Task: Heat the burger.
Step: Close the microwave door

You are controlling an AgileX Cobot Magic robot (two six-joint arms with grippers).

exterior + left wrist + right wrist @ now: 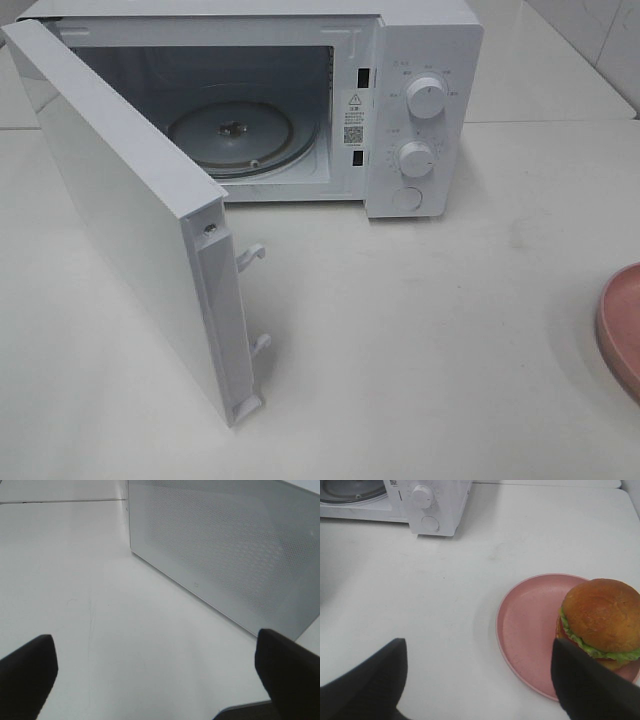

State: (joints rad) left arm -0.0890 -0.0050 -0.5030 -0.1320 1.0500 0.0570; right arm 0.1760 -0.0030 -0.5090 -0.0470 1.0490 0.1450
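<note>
Exterior high view: the white microwave oven (300, 100) stands open; a warning label with a QR code (354, 118) is seen, its text illegible.

Left wrist view: the left end effector (159, 672) is spread wide, empty.

Right wrist view: the right end effector (479, 680) is wide, empty. The glossy golden-brown burger (601, 622) sits at 3 o'clock on the round pink plate (530, 625). It is judged light, soft and slippery; opposite bun flanks are advised for gripping.

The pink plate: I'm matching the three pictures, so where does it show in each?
Exterior high: only an edge of the pink plate at the right border.
Left wrist: not in it; only the microwave door shows.
Right wrist: plate under the burger.
Shared landmark: the white microwave.
</note>
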